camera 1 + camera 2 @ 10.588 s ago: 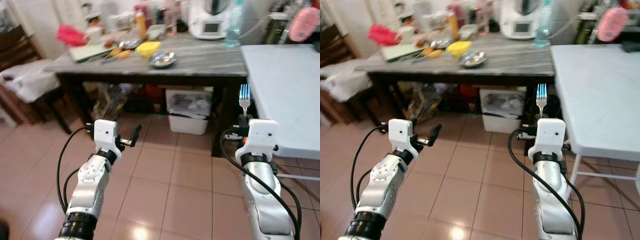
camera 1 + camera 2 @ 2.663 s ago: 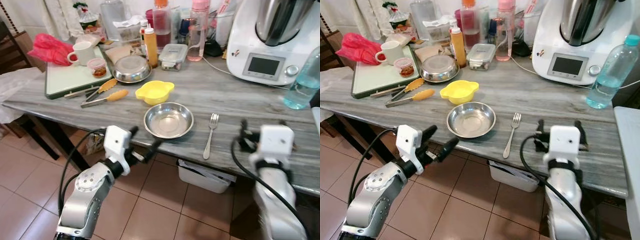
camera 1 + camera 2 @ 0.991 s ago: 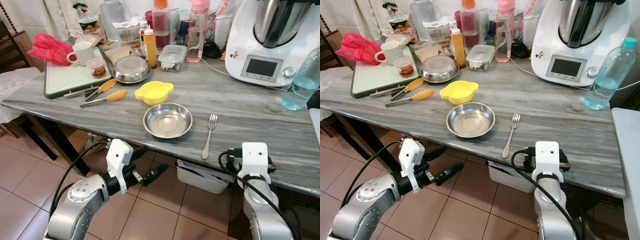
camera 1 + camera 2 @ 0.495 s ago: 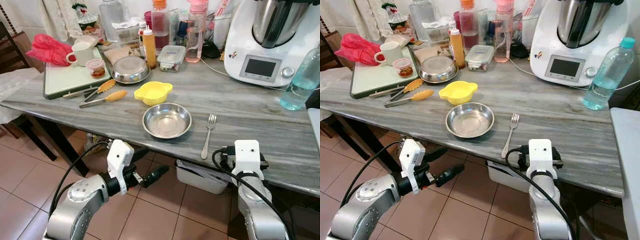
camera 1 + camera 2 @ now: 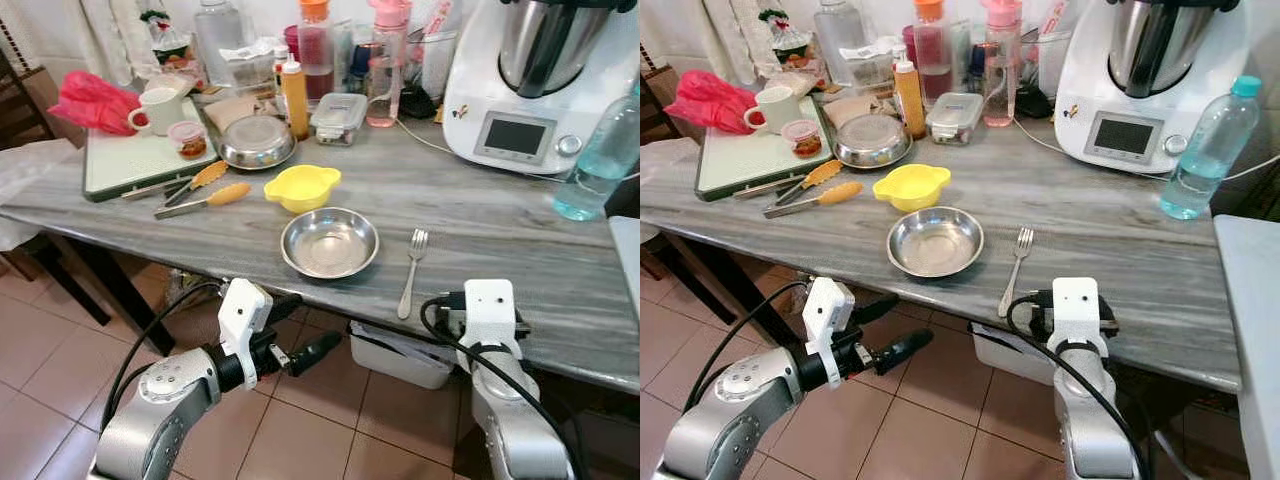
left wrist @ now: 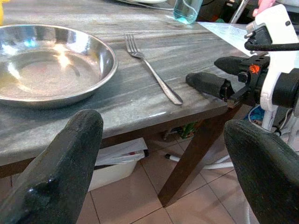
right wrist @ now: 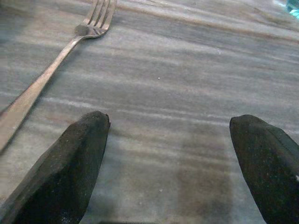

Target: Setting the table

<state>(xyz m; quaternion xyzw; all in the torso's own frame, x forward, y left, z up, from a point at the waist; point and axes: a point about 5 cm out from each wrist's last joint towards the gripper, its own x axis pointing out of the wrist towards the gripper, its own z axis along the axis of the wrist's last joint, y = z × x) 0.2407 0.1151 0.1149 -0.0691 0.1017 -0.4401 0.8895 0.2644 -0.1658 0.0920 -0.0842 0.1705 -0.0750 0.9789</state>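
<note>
Grey wood-grain surface (image 5: 480, 215) spans the view, cluttered along its far side: white kitchen machine (image 5: 525, 85), clear water bottle (image 5: 598, 160), orange sauce bottle (image 5: 294, 97), lidded container (image 5: 337, 110), covered steel bowl (image 5: 257, 141), white mug (image 5: 158, 110) on a green tray (image 5: 125, 160), red bag (image 5: 92, 100), orange-handled tongs (image 5: 205, 190). Nearer the front edge: yellow bowl (image 5: 301, 187), and just in front of it an empty steel plate (image 5: 329, 242). Fork (image 5: 409, 271) lies flat just right of the plate, not touching it, tines pointing away from the robot.

Right gripper (image 7: 170, 163) sits at the surface's front edge, just right of the fork handle; fingers (image 7: 74, 168) spread wide, empty, hovering low over bare surface. Left gripper (image 5: 300, 330) is out beyond the front edge, a little higher than the surface, in front of the plate; fingers (image 6: 65, 163) wide apart, holding nothing. Tiled floor (image 5: 60, 370) and a white bin (image 5: 400, 355) show under the surface.
</note>
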